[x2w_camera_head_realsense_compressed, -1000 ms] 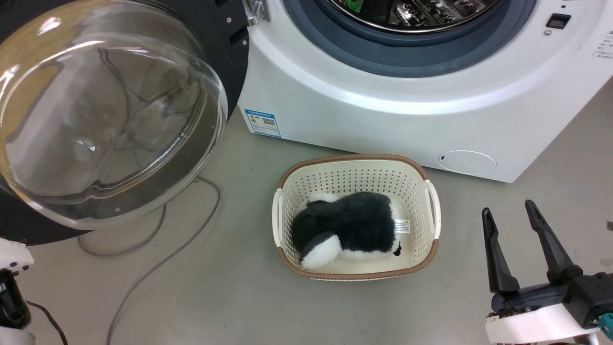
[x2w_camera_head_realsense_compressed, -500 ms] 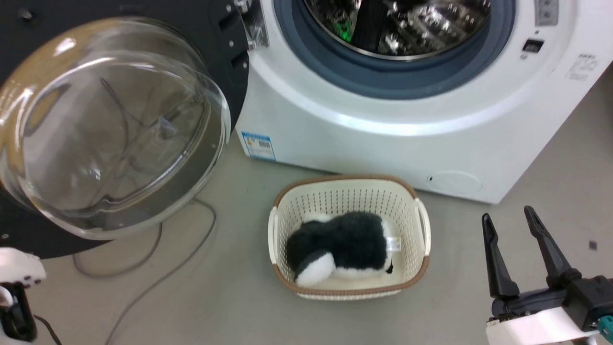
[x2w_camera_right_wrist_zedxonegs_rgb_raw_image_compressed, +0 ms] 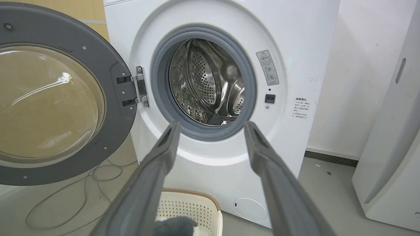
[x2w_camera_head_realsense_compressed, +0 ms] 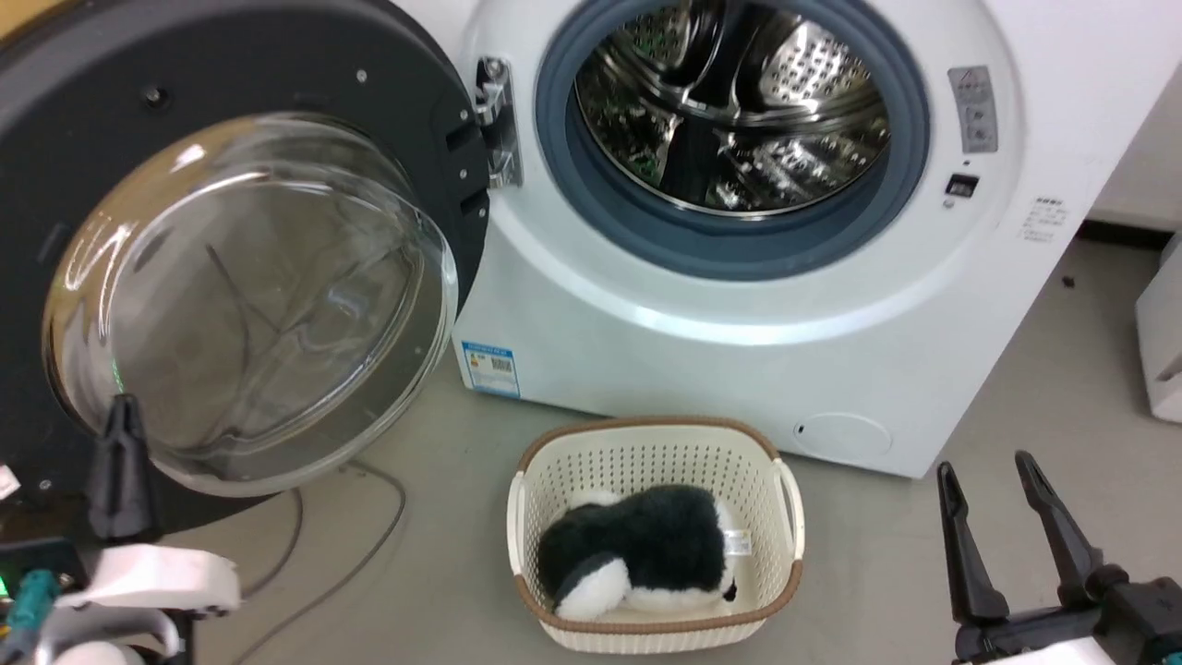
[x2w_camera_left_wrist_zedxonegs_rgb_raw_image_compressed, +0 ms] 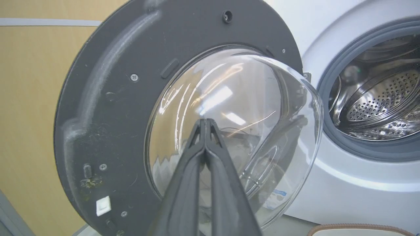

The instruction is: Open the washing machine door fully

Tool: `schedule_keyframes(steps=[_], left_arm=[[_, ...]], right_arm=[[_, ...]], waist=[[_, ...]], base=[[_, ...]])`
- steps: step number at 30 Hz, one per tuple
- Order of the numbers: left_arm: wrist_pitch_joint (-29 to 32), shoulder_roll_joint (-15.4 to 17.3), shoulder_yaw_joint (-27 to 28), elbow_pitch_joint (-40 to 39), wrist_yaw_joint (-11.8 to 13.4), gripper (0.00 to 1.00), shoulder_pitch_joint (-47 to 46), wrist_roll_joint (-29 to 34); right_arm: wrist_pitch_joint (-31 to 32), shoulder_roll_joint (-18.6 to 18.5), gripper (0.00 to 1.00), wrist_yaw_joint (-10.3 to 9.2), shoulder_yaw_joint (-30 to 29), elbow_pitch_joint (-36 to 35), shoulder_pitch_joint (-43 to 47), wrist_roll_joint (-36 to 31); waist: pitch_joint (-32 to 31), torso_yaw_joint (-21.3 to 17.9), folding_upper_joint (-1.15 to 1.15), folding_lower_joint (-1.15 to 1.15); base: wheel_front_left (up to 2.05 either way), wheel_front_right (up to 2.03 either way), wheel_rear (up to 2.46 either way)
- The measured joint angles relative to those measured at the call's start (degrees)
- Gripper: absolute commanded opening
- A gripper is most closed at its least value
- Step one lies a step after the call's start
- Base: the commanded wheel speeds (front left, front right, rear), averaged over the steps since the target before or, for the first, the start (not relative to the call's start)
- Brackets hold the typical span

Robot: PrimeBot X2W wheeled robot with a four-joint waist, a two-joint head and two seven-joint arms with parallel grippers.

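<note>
Black-rimmed, the door (x2w_camera_head_realsense_compressed: 231, 74) stands wide open just ahead of the clenched, empty left gripper (x2w_camera_head_realsense_compressed: 120, 416), likely pinched to nudge it, while the spread, empty right gripper (x2w_camera_head_realsense_compressed: 983, 462) faces the drum (x2w_camera_head_realsense_compressed: 729, 120).

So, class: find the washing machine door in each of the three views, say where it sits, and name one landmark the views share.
Head view: the washing machine door takes up the left side, swung open.
Left wrist view: the door is at centre and left.
Right wrist view: the door is at the left edge.
Shared landmark: the steel drum, right of the door in each.
</note>
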Motion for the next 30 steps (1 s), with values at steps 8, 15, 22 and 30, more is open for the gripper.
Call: schedule_keyframes(steps=[8,15,22,30], left_arm=[[0.0,-1.8,-6.1,-4.8,-1.3,1.0,4.0,-4.2],[0.0,-1.8,-9.6,-6.0,-1.4,1.0,6.3,-5.1],[0.0,-2.5,-13.1,-5.5,-1.4,1.0,7.8,-4.8],[0.0,-3.3,-13.9,-3.4,-1.1,1.0,7.9,-4.1]], right_arm=[[0.0,0.0,1.0,0.0,-0.2,-0.2,1.0,0.4],[0.0,0.0,1.0,0.0,-0.3,-0.4,1.0,0.4],[0.0,0.0,1.0,0.0,-0.1,-0.8,1.0,0.4],[0.0,0.0,1.0,0.0,0.0,-1.1,1.0,0.4]], waist=[[-1.4,-1.9,0.0,0.0],[-1.8,-4.4,0.0,0.0],[-1.8,-7.6,0.0,0.0],[-1.4,-11.4,0.0,0.0]], base=[[0.0,0.0,0.0],[0.0,0.0,0.0],[0.0,0.0,0.0],[0.0,0.0,0.0]])
